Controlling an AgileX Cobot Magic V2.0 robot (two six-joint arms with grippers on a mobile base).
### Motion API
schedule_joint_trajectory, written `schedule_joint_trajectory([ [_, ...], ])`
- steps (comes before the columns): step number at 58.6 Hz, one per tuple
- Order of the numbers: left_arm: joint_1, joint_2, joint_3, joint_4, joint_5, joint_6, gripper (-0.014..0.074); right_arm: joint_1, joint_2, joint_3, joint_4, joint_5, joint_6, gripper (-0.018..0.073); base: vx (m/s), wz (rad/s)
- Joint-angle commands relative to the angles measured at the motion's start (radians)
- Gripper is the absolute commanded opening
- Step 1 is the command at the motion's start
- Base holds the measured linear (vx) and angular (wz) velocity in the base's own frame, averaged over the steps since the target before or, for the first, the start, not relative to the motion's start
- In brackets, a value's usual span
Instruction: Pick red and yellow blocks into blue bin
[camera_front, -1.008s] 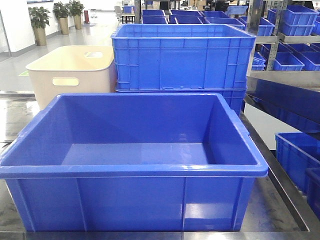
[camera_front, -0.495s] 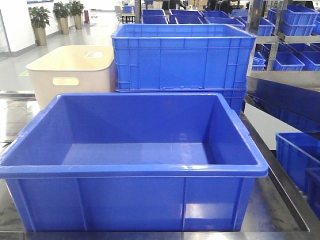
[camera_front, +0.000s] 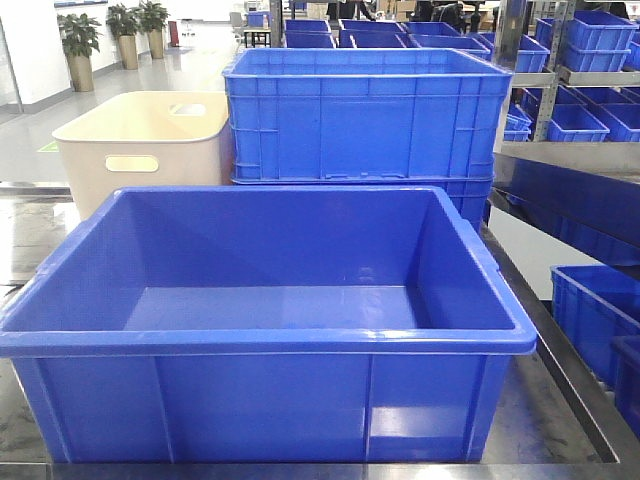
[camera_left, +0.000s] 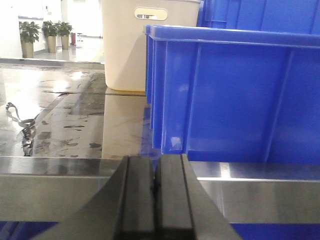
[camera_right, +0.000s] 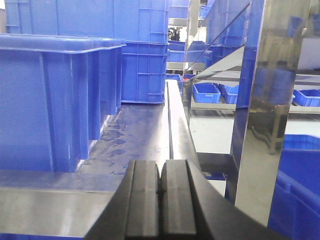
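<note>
Can't read any writing or brand anywhere. The blue bin (camera_front: 270, 340) sits front and center on the steel table (camera_left: 75, 130). Left gripper (camera_left: 156, 187) and right gripper (camera_right: 161, 192) both have jaws pressed together, holding nothing, bases cut off.

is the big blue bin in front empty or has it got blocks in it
Empty: the blue bin's visible floor is bare in the front view, no blocks showing.

Bright, even light; glare on steel table (camera_left: 75, 125).
</note>
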Motion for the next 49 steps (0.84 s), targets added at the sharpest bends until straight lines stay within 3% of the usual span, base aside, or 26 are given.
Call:
schedule_joint_trajectory([
  [1,-0.001,-0.017,-0.018,0.0,-0.08,-0.006,0.0,0.001,-0.014,0.006,-0.013,-0.089,0.002,-0.0011,0.0,0.0],
  [49,-0.001,-0.017,-0.018,0.0,-0.08,-0.006,0.0,0.001,-0.013,0.006,-0.013,-0.089,0.002,-0.0011,0.0,0.0],
])
